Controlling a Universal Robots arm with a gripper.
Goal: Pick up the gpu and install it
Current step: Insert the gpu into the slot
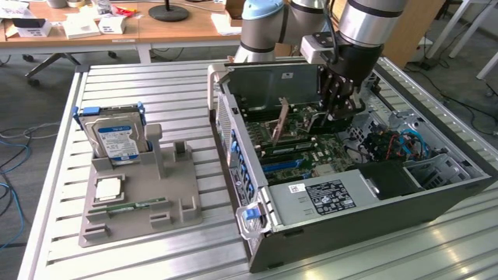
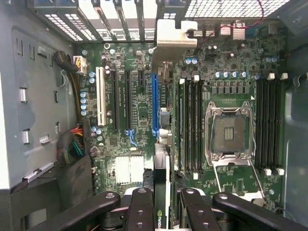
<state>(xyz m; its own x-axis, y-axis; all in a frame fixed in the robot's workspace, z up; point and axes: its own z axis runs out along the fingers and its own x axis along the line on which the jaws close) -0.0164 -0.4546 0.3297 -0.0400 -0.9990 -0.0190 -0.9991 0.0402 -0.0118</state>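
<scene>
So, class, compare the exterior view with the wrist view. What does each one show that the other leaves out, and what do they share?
The exterior view adds the grey holder on the slatted table, with a hard drive standing in it and a memory stick lying in it, plus the power supply. The wrist view adds the logo on the gpu edge between the fingers, and a white slot. Both share the gripper, shut on the gpu, above the motherboard inside the case.
</scene>
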